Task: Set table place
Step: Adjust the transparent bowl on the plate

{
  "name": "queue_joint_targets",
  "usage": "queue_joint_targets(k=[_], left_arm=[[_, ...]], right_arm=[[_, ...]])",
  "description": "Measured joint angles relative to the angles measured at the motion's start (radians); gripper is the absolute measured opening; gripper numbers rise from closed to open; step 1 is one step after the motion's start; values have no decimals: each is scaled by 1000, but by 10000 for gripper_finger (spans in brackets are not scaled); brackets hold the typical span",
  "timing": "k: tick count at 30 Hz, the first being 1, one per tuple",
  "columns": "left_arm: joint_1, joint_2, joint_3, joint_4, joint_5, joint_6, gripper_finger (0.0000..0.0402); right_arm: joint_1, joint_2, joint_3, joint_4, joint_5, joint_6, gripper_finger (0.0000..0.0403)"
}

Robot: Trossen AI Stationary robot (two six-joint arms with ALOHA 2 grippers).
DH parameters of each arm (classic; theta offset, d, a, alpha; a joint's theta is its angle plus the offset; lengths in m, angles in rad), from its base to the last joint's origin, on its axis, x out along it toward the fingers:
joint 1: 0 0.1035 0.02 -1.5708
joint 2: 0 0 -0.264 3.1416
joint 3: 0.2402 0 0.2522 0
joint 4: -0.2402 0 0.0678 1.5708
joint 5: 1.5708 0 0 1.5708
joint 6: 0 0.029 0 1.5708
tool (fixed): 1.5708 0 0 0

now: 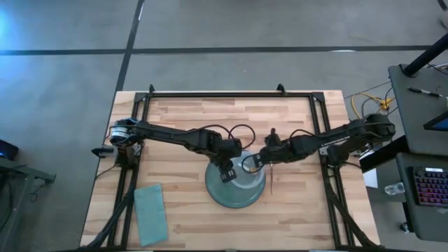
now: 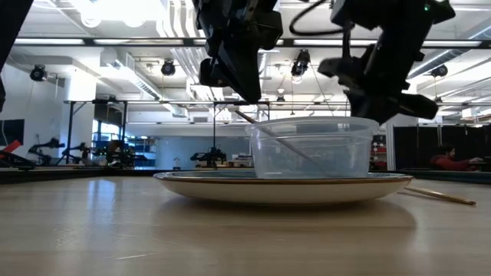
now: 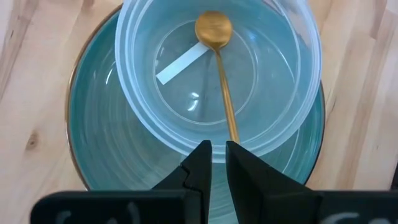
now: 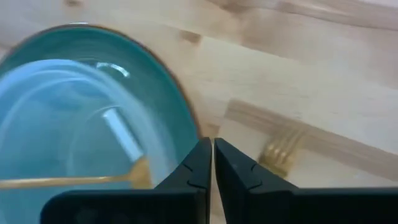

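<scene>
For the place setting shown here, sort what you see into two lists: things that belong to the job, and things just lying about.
Belong to the job:
teal plate
clear bowl on the plate
gold spoon in the bowl
gold fork on the table
folded teal napkin

Just lying about:
keyboard on the side desk
yellow cables beyond the table's edge

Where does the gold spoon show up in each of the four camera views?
High view: spoon too small to make out inside the clear bowl.
Low view: spoon leaning inside the bowl.
Left wrist view: spoon, head on the bowl's floor.
Right wrist view: spoon in the bowl.
Shared landmark: teal plate.
</scene>
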State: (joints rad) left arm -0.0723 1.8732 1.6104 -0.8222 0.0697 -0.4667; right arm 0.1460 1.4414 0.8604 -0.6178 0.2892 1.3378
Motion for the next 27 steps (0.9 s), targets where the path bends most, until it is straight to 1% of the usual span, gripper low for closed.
queue_joint_targets(k=[6, 13, 17, 27], left_arm=[[0, 0, 0, -19, 0, 1, 32], [0, -2, -19, -55, -27, 1, 32], [0, -2, -51, -52, -27, 0, 32], [-1, -8, -135, -55, -27, -27, 32]], right_arm=[[-9, 0, -41, 11, -25, -1, 12], [-9, 0, -56, 112, -43, -40, 12], [-9, 0, -56, 154, -65, -64, 12], [12, 0, -57, 182, -124, -69, 12]])
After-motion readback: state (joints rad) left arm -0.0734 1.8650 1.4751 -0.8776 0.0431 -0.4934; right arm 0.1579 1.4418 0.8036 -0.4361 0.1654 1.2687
